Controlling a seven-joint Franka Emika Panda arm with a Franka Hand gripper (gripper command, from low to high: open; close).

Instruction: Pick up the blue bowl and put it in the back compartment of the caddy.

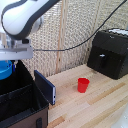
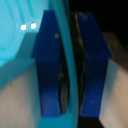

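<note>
Arm bent low at exterior view's left; pincer fingers clamped together.

We see the tool over the caddy at the exterior view's left, its fingers tight on the blue bowl rim, caddy walls close below. Blue book-like slab stands beside the caddy toward the exterior view's right. Past it, open wooden surface; red cup, black appliance and a whitish object at the lower right corner stand there, well apart.
</note>
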